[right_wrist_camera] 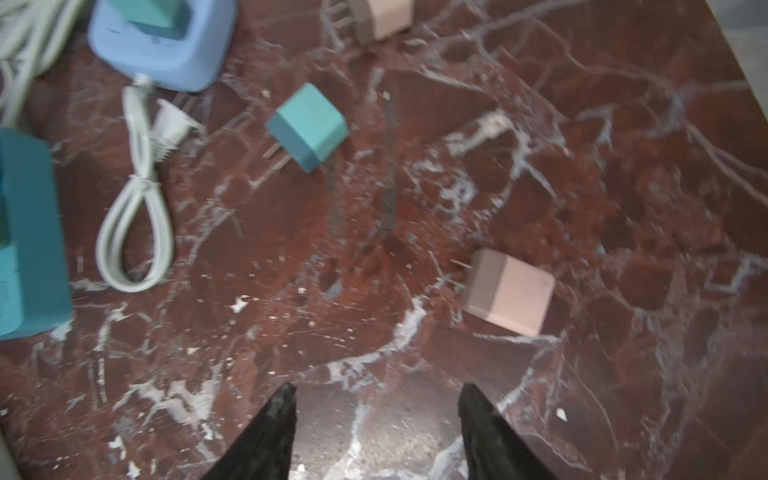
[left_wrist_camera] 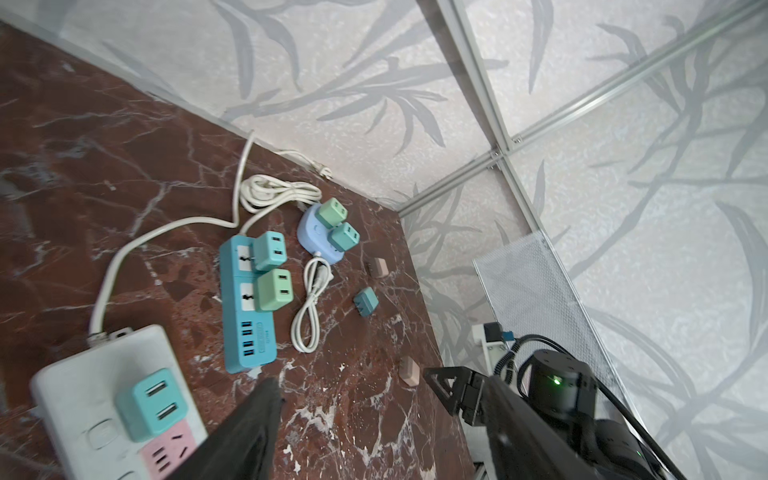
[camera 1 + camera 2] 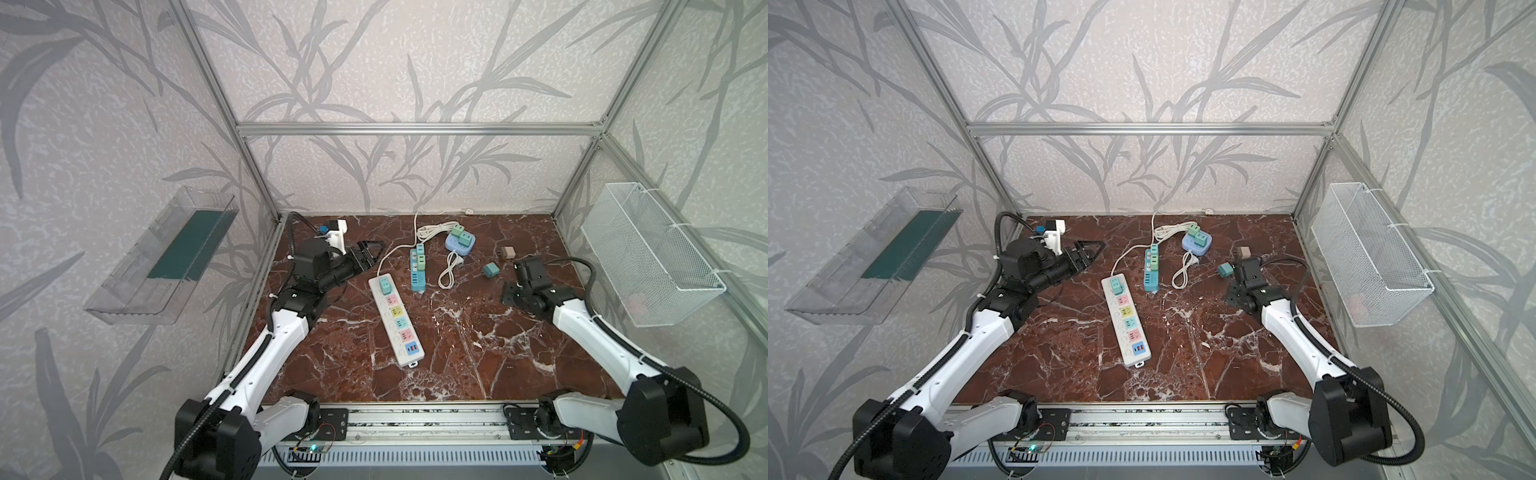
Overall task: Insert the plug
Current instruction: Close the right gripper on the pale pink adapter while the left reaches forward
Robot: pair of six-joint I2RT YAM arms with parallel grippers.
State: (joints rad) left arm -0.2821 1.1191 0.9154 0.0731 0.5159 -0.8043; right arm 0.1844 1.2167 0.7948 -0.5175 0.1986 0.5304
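A white power strip (image 3: 397,320) (image 3: 1126,322) lies mid-table with a teal plug (image 3: 384,285) (image 2: 151,403) seated in its far socket. A loose teal plug (image 3: 490,270) (image 1: 309,126) lies on its side, prongs showing. One pink plug (image 1: 509,291) (image 2: 409,370) lies just ahead of my right gripper (image 1: 378,395) (image 3: 524,270), slightly off to one side. That gripper is open and empty, low over the marble. A second pink plug (image 3: 508,252) (image 1: 382,16) lies farther back. My left gripper (image 3: 370,253) (image 2: 382,386) hovers open and empty at the far left.
A blue strip (image 3: 417,270) (image 2: 247,299) carries two plugs. A round blue socket (image 3: 459,243) (image 1: 166,54) holds two more, with its coiled white cord (image 3: 448,272) beside it. A wire basket (image 3: 648,253) hangs on the right wall and a clear tray (image 3: 162,257) on the left.
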